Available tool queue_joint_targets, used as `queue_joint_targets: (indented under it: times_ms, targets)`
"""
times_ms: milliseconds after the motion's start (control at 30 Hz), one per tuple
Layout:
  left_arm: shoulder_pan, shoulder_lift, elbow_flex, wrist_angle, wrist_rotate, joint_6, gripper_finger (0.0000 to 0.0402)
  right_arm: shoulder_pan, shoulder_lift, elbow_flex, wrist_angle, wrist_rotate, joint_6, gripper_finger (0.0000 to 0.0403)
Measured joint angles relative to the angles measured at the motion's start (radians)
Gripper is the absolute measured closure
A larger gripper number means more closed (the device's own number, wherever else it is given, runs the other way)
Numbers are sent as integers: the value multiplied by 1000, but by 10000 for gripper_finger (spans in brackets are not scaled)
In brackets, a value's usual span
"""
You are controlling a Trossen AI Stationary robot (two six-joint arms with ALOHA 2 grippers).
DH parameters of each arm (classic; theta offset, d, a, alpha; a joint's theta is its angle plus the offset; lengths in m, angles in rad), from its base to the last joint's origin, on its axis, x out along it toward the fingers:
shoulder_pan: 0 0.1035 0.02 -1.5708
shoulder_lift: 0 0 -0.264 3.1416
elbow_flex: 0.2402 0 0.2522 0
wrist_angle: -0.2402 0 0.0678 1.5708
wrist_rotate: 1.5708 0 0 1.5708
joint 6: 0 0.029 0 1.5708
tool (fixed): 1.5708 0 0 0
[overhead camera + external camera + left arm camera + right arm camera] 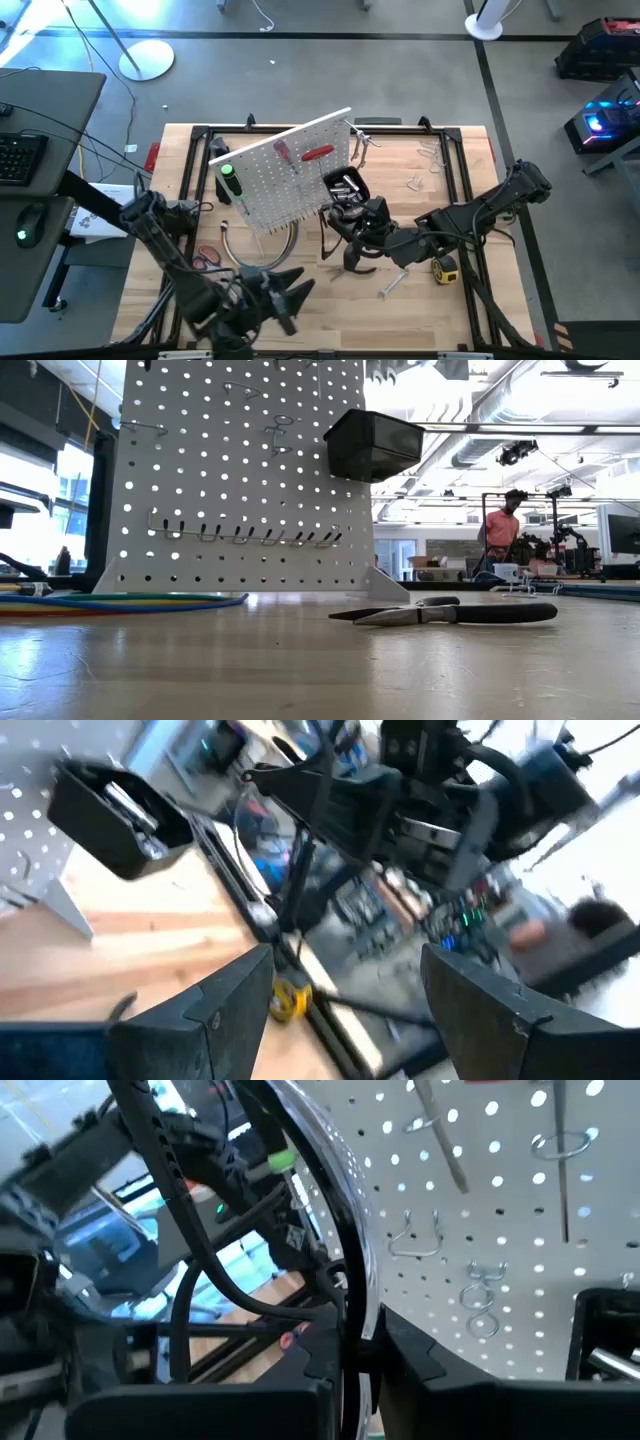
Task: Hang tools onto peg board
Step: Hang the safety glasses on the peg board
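Observation:
The white peg board [285, 180] stands tilted at the table's middle, with a green-handled screwdriver [229, 178], red-handled tools [316, 152] and a black bin [345, 185] on it. My right gripper [352, 240] hovers just near of the bin, shut on a thin dark curved tool [345, 1280]. Black-handled pliers [450, 613] lie flat on the table. My left gripper [290, 290] is open and empty by the near edge. A yellow tape measure [443, 268], a wrench [392, 285] and red scissors [208, 257] lie on the table. My right gripper pinches the thin dark curved tool, which has a shiny edge [352, 1342], between its two shut fingers. The tool runs on from the fingers toward the peg board. Which tool it is, and which part is held, I cannot tell.
A curved bundle of coloured cables [120, 601] lies near of the board. Metal clamps [430, 155] lie at the far right. A black metal frame [470, 190] runs round the tabletop. A person [500, 525] stands in the room beyond the table.

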Motion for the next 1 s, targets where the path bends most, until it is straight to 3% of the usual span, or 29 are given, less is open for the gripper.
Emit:
queue_joint_targets:
  times_ms: [167,367,567,700,867,1000]
  targets:
    - [57,57,0,169,-45,109,154,-1,0,0,26,46,-2,379]
    - [85,47,0,180,-48,163,154,2,1,0,27,46,-15,379]
    - [51,-26,0,164,-39,458,154,3,1,0,30,28,-10,379]
    - [57,-45,0,172,67,592,148,3,1,0,50,28,-24,379]
    - [91,-36,0,65,244,537,135,2,1,0,115,28,-89,379]
    - [90,-55,0,-16,219,442,133,1,1,0,125,29,-110,379]
